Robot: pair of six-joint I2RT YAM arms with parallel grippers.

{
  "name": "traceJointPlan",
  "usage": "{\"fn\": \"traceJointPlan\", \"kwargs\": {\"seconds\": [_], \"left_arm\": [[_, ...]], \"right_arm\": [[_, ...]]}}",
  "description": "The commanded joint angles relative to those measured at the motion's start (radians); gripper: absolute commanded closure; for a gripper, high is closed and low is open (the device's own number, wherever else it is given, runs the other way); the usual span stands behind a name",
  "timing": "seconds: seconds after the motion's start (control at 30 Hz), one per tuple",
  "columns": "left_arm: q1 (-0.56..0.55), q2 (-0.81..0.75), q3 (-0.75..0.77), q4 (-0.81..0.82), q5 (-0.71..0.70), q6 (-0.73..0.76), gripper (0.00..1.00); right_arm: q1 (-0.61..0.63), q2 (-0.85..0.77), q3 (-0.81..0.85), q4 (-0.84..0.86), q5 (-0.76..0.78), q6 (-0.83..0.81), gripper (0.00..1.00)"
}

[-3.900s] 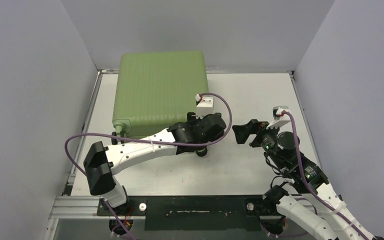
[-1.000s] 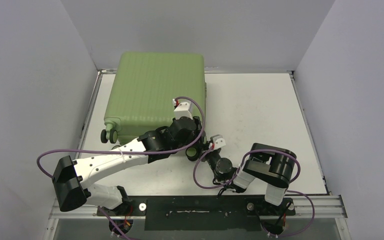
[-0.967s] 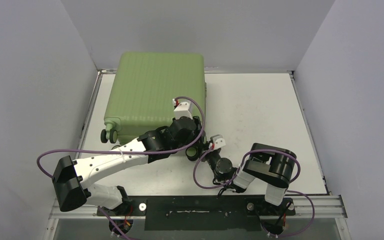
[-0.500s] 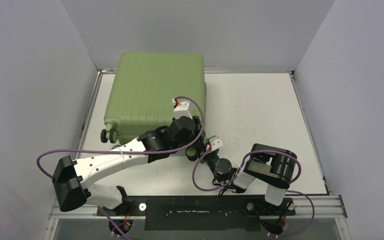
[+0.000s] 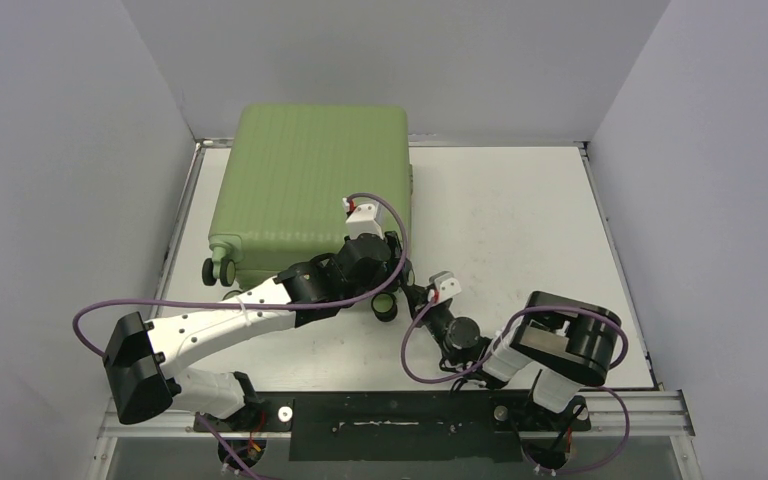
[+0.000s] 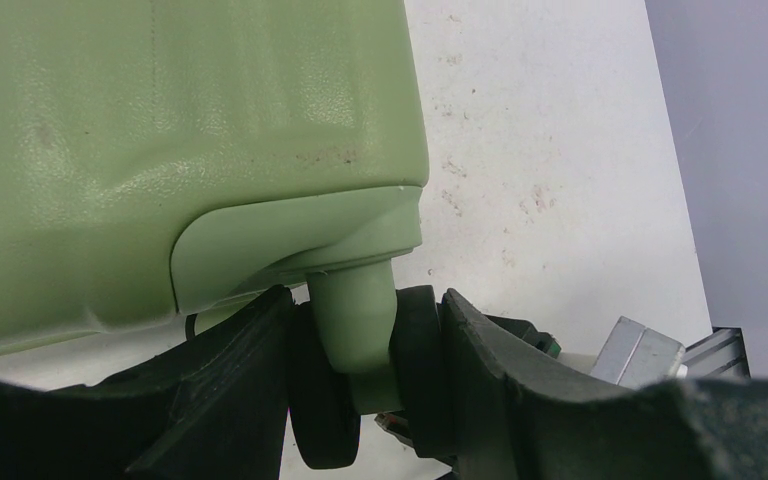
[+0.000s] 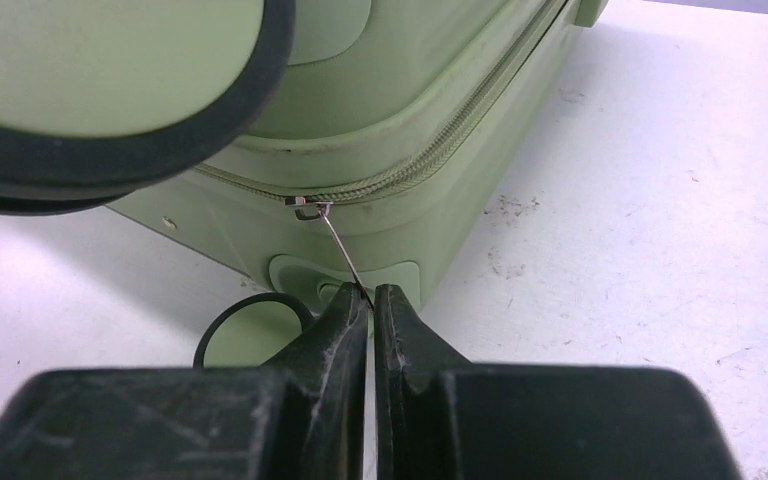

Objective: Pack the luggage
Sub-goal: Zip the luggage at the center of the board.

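Note:
The luggage (image 5: 310, 185) is a light-green ribbed hard-shell suitcase lying flat and closed at the table's back left. My left gripper (image 5: 384, 296) is at its near right corner. In the left wrist view this gripper (image 6: 365, 375) is shut on the corner wheel pair (image 6: 322, 405), with the green wheel stem (image 6: 356, 315) between the two black wheels. My right gripper (image 5: 417, 297) sits just right of that corner. In the right wrist view its jaws (image 7: 371, 298) are shut on the thin metal zipper pull (image 7: 337, 247), which hangs from the zipper (image 7: 440, 160) along the shell's seam.
Another wheel pair (image 5: 215, 270) sticks out at the suitcase's near left corner. Bare white table (image 5: 520, 220) lies to the right of the suitcase. Grey walls enclose the table on three sides. A black rail (image 5: 390, 412) holds both arm bases at the near edge.
My right gripper has closed on the zipper pull, and the right arm's elbow has swung to the right. The left arm and the suitcase have stayed put over the last second.

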Motion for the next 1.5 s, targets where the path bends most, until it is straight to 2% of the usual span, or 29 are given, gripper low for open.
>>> {"fn": "traceJointPlan", "kwargs": {"seconds": [0.0,0.43,0.97,1.13,1.2,1.33,1.4,1.47], "left_arm": [[0.0,-0.026,-0.022,-0.021,0.019,0.011,1.0],[-0.026,-0.046,-0.055,-0.04,0.029,-0.009,1.0],[-0.027,-0.057,-0.067,-0.038,0.021,-0.01,1.0],[-0.026,-0.058,-0.07,-0.035,0.022,-0.013,1.0],[-0.027,-0.058,-0.068,-0.035,0.022,-0.015,1.0],[-0.027,-0.057,-0.061,-0.033,0.02,-0.015,1.0],[-0.026,-0.055,-0.056,-0.032,0.021,-0.015,1.0],[-0.026,-0.052,-0.052,-0.032,0.023,-0.015,1.0]], "right_arm": [[-0.05,-0.062,-0.01,0.208,0.111,0.005,1.0],[-0.152,-0.084,0.036,0.093,0.094,0.036,1.0],[-0.182,-0.165,-0.07,0.066,0.044,0.043,1.0],[-0.183,-0.202,-0.097,0.09,-0.079,0.028,1.0],[-0.178,-0.22,-0.099,0.092,-0.172,0.027,0.89],[-0.149,-0.23,-0.074,0.064,-0.244,0.042,0.64],[-0.126,-0.21,-0.061,0.081,-0.247,0.037,0.56],[-0.11,-0.181,-0.044,0.103,-0.247,0.037,0.54]]}}
